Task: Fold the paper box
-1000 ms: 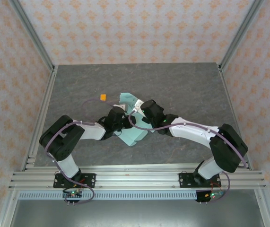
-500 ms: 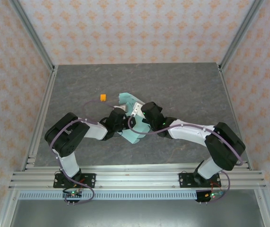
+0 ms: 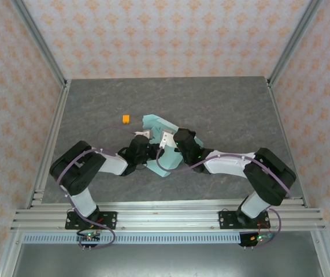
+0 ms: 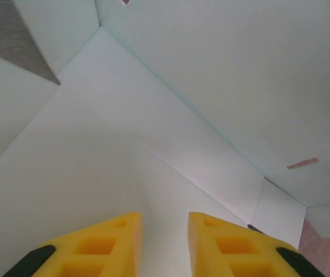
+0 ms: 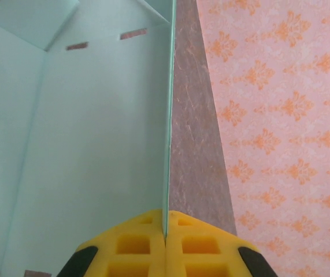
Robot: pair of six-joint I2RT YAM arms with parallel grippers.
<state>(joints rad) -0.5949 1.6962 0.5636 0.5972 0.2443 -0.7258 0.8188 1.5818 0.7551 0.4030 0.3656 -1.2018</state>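
Note:
The paper box (image 3: 155, 123) is a pale mint-blue card sheet, partly folded, lying mid-table between both arms. My left gripper (image 3: 150, 154) is at its left side. In the left wrist view the yellow fingers (image 4: 118, 236) stand apart over a flat panel of the box (image 4: 211, 86), and the left gripper (image 4: 165, 228) is open with nothing between them. My right gripper (image 3: 171, 150) is at the box's right side. In the right wrist view the right gripper (image 5: 166, 224) is shut on the thin edge of an upright panel of the box (image 5: 95, 144).
A tiny orange piece (image 3: 126, 119) lies on the grey tabletop (image 3: 222, 109) just left of the box's far flap. Metal frame posts and patterned walls (image 3: 170, 34) bound the table. Open grey surface lies at the back and right.
The left gripper's fingers stand about as wide as before. Both wrists have stayed about as far apart over the box, and the box has shifted slightly toward the near edge. The right grip stays pinched.

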